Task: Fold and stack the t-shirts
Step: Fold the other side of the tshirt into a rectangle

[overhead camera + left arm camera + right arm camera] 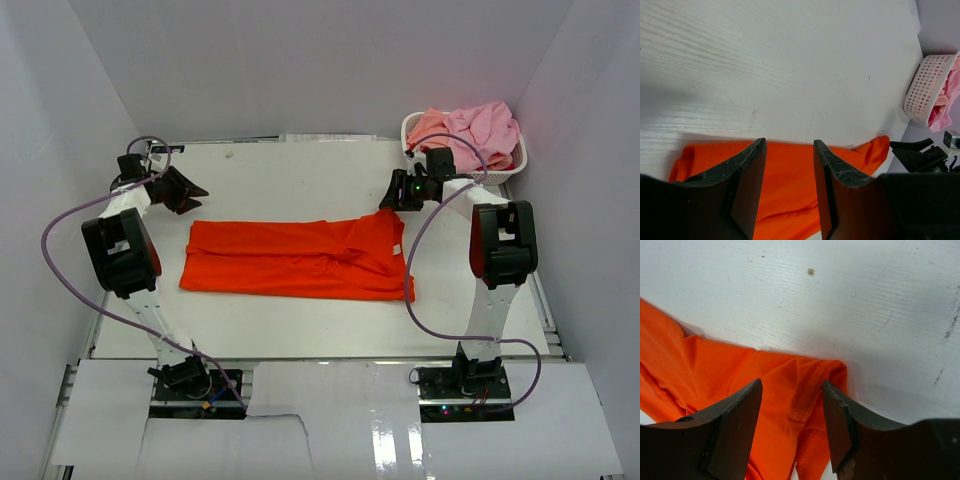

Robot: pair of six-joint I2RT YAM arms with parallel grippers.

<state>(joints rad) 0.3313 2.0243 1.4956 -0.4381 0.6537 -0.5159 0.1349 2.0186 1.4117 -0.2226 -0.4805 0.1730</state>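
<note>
Orange-red cloth is lying across the middle of the white table (300, 170), where the orange-red t-shirt (300, 258) is stretching from left to right as a long folded band, its right end bunching into a few creases. The left gripper (190, 195) is hovering just past the shirt's far left corner with its fingers parted and nothing between them. Its wrist camera is showing the left gripper (790, 145) wide apart above the shirt (785, 170), with none of the cloth pinched. The right gripper (392, 197) is hanging over the far right corner, likewise spread and empty. In the right wrist view, a stitched edge of the shirt (700, 370) is lying below the gap of the right gripper (792, 385). A white perforated basket (515, 165) is sitting at the table's far right corner, well apart from the folded shirt. It is holding a light pink t-shirt (480, 128) and a salmon-peach t-shirt (428, 125), both heaping above its rim
</note>
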